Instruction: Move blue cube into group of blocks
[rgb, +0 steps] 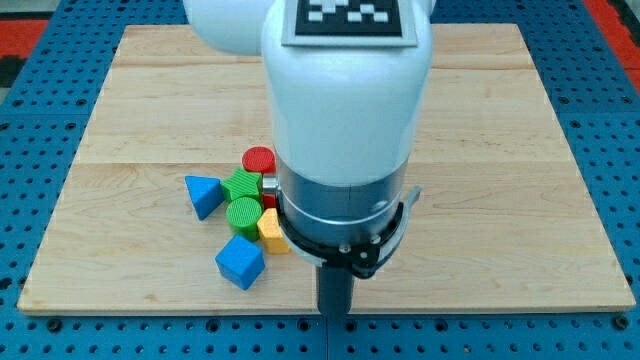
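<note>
The blue cube (240, 262) lies at the bottom of a cluster of blocks, left of centre on the wooden board (150, 100). It sits just below a green cylinder (243, 213) and a yellow block (271, 229). Above them are a green star-shaped block (241, 186), a red cylinder (259, 159) and a blue triangular block (203, 195) at the left. A small red piece (268, 197) shows beside the arm. My tip (335, 312) is to the right of the blue cube and slightly lower, near the board's bottom edge, with a clear gap between them.
The big white arm body (345, 110) covers the middle of the board and may hide blocks behind it. Blue perforated table (40, 335) surrounds the board. The board's bottom edge (150, 308) runs close under the cube.
</note>
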